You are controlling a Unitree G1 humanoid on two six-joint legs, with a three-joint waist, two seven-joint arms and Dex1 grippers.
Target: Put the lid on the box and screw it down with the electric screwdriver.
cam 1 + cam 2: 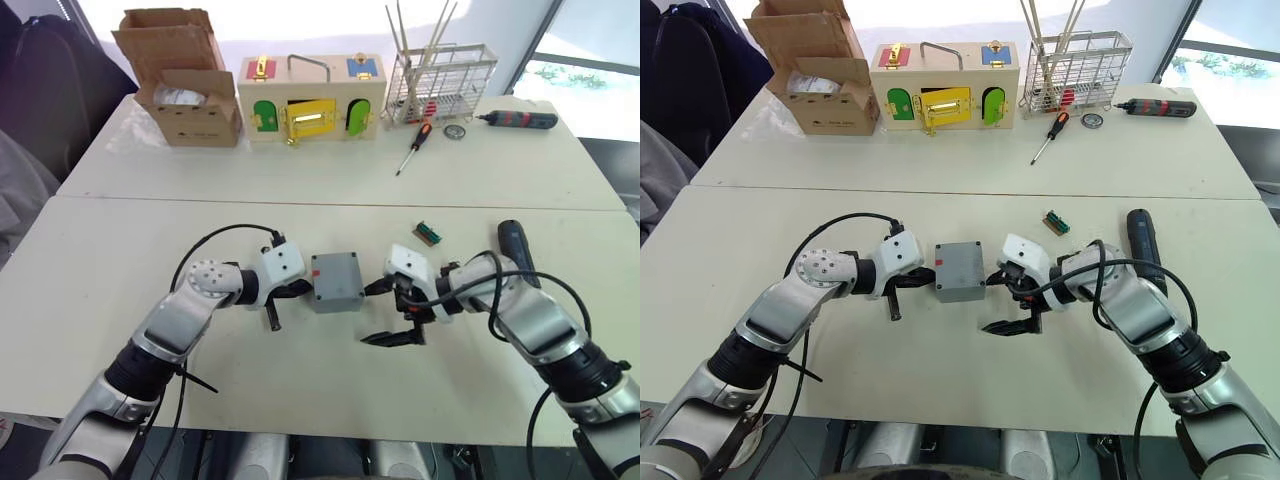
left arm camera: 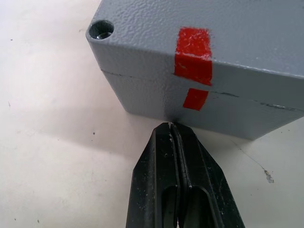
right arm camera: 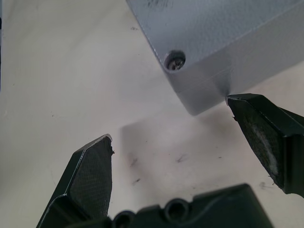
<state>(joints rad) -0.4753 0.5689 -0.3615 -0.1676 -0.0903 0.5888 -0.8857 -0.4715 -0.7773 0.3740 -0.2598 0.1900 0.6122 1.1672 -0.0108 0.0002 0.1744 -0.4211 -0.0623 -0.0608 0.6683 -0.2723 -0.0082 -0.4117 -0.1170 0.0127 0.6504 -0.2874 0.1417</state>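
Observation:
The grey box (image 1: 338, 303) stands mid-table with the lid (image 1: 335, 272) seated on top; a seam and a red mark (image 2: 194, 57) run across its side. A screw (image 3: 175, 61) sits in one corner hole. My left gripper (image 2: 170, 126) is shut, its tips touching the marked side of the box. On the opposite side my right gripper (image 1: 383, 315) is open, one fingertip (image 3: 232, 100) at the box's corner and the other out over the table. The electric screwdriver (image 1: 517, 250), black, lies to the right, partly behind my right arm.
Along the far table stand a cardboard box (image 1: 185, 90), a wooden box with coloured doors (image 1: 310, 100) and a wire rack (image 1: 440, 85). A red-and-black manual screwdriver (image 1: 412, 148), a slim black tool (image 1: 520, 120) and a small green part (image 1: 429, 233) lie nearby.

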